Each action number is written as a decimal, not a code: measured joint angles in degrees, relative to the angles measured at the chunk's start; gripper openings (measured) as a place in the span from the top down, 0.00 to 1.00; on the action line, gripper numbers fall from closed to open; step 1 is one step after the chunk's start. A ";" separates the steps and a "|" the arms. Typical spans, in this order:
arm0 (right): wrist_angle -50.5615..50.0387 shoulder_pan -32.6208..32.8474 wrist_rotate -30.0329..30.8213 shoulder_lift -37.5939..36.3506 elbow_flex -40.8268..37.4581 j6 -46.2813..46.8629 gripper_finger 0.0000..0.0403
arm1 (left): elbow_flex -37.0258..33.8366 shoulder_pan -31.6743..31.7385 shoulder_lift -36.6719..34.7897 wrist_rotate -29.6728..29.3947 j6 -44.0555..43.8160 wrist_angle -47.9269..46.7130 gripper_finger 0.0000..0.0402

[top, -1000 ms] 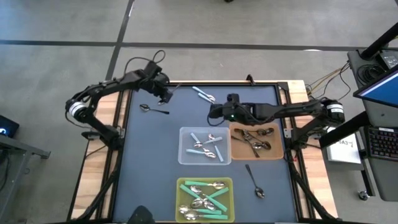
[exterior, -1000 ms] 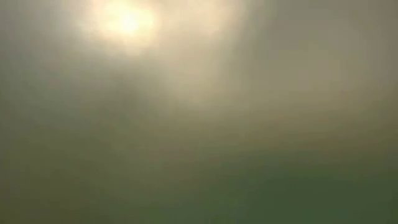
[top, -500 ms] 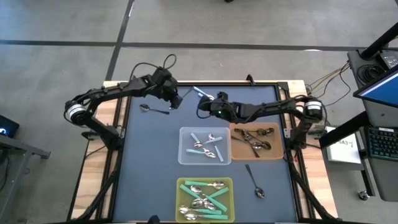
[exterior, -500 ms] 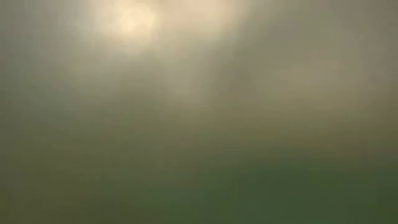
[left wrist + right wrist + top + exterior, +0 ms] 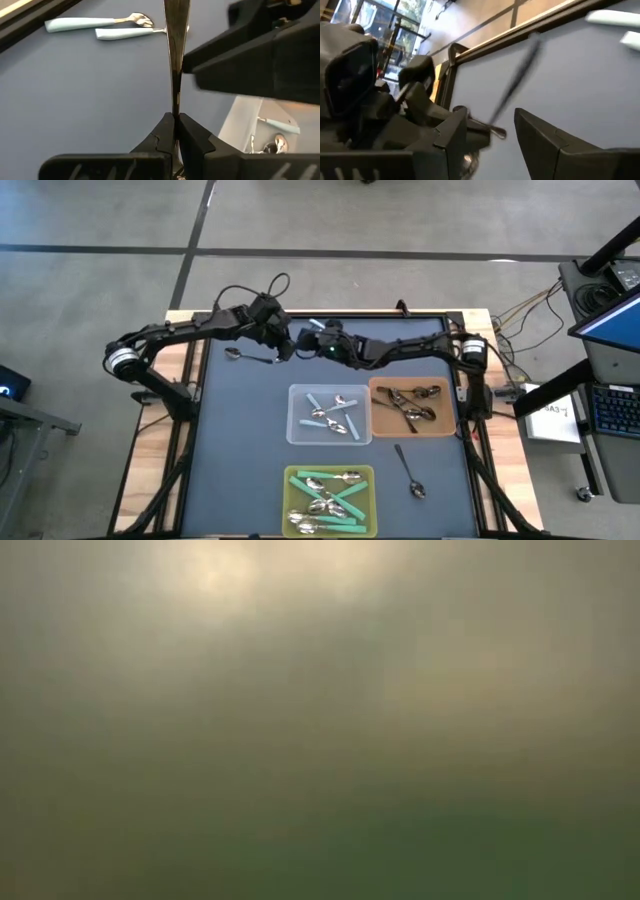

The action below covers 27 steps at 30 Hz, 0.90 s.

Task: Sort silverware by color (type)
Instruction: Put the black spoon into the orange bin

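We are handing over a dark-handled metal spoon (image 5: 176, 55) above the worktop's (image 5: 240, 440) far-left part: our left pincer (image 5: 176, 131) is clamping its handle end while our right pincer (image 5: 490, 131) is just short of it, fingers partly open. Next, the right pincer is needing to close before the left releases, probably for the brown rectangular bin (image 5: 382, 425). Two light-blue-handled spoons (image 5: 115, 27) are lying nearby, and the two arms are crowding each other.

Dark-handled spoon (image 5: 176, 60) pinched upright, two light-blue spoons (image 5: 100, 27) flat on mat, perhaps touching

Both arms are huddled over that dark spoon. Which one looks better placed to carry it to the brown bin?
Probably the right gripper: it is open just short of the dark spoon and its arm passes the brown bin. The left gripper is shut on the spoon.
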 joint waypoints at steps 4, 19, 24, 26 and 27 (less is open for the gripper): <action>-1.37 -0.32 -1.13 1.23 3.04 -2.01 0.62 | 0.00 0.03 0.00 -2.27 -0.13 0.19 1.00; -3.75 -0.95 -1.19 0.93 3.01 -1.89 0.64 | -0.01 -0.22 -0.06 -2.99 -1.76 0.21 1.00; -3.64 -1.22 0.74 0.30 2.99 -2.21 0.65 | -0.02 0.30 -0.43 -2.98 -3.47 2.36 1.00; -3.60 -1.58 0.84 0.01 2.99 -2.71 0.66 | -0.02 0.52 -0.78 -2.99 -4.31 3.11 1.00; -3.49 -1.71 0.84 -0.12 2.99 -2.69 0.66 | -0.02 0.64 -1.05 -3.01 -4.52 3.55 1.00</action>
